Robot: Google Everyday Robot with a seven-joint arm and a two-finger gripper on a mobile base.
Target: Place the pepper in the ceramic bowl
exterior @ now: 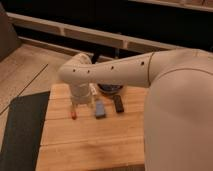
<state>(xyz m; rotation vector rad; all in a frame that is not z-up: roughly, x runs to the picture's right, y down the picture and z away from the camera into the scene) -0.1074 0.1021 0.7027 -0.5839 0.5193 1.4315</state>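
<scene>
The pepper (pixel 74 114) is a small red-orange sliver lying on the wooden table (pixel 90 145) near its left side. My gripper (pixel 75 104) hangs at the end of the white arm (pixel 110 72), high above the table between the pepper and the blue block, mostly hidden by the wrist. The ceramic bowl (pixel 111 89) is dark bluish-grey and sits at the table's back, partly covered by the arm.
A blue block (pixel 100 109) lies right of the pepper and a black block (pixel 118 103) right of that. A whitish thing (pixel 93 90) stands next to the bowl. A dark mat (pixel 22 130) lies left of the table. My white body (pixel 180 120) fills the right.
</scene>
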